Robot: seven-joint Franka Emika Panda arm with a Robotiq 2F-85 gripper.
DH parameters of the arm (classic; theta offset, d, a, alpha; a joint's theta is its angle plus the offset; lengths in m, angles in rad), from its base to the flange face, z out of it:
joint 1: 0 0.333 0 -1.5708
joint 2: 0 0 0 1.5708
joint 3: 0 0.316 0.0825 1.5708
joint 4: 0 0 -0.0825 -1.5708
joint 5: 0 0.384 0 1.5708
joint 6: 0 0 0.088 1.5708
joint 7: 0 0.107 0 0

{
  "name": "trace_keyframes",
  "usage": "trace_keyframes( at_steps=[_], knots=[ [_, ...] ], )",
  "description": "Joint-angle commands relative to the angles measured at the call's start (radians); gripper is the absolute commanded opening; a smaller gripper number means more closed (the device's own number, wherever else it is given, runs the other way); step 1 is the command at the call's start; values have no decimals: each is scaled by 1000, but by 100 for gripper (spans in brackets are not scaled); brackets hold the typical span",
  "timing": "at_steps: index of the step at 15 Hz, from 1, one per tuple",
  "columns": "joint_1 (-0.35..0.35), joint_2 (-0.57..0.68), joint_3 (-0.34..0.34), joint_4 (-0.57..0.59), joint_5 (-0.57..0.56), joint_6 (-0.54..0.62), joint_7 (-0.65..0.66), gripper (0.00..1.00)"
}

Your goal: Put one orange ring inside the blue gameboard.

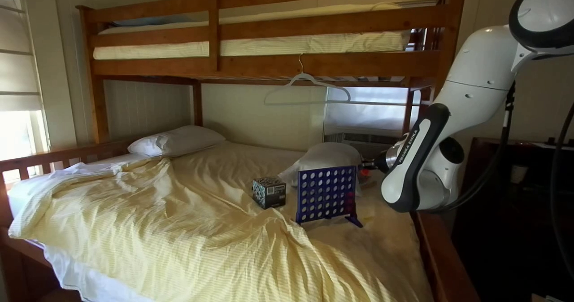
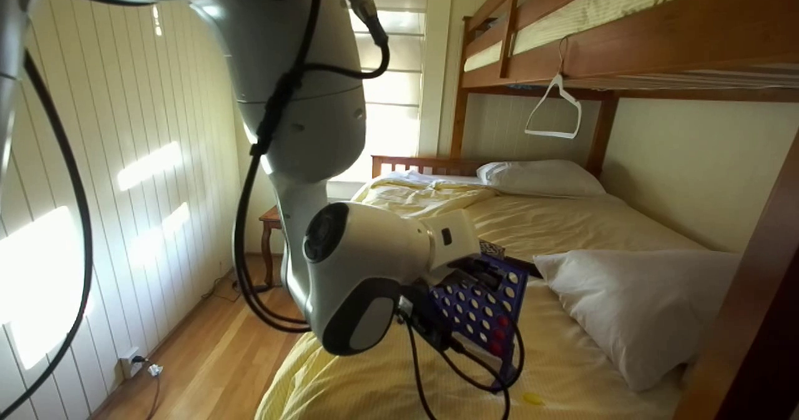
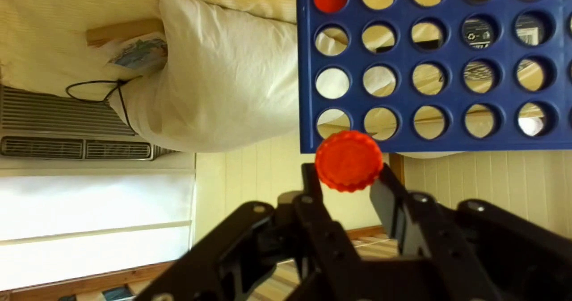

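Item: one orange ring (image 3: pixel 349 161), mid-frame in the wrist view, clasped between my jaws. Item: blue gameboard (image 3: pixel 453 58), upper right of that frame. Status, as I judge: pickup done; alignment, insertion and release outstanding.

In an exterior view the arm (image 1: pixel 475 86) slanted down from the upper right, white and jointed, folding at a low-hung wrist (image 1: pixel 417 172) with dark trim. From that bend the claw (image 3: pixel 348 171) pointed out to the left there, close to level. The forearm (image 2: pixel 324 133) also showed in an exterior view, hanging from the upper left, with the wrist bent across toward the right and the claw beyond it dark and hard to make out. In the wrist view its two black fingers (image 3: pixel 382 198) stood up from below, slightly blurred, their tips parted — one on either side of what they gripped.
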Motion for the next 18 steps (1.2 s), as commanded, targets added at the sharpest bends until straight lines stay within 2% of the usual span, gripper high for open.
trace_keyframes(
  at_steps=[1, 2, 7, 8, 11, 18],
  knots=[
    [5, -3, -14, 7, -3, -3, 13, 9],
    [4, -3, -18, 12, -3, -3, 15, 34],
    [6, 0, -18, 11, -3, -3, 14, 34],
    [3, 15, -18, 22, -8, 31, 25, 9],
    [-10, 30, -21, 40, -30, 66, 42, 9],
    [-21, 58, -33, 119, -23, 63, 50, 9]
  ],
)
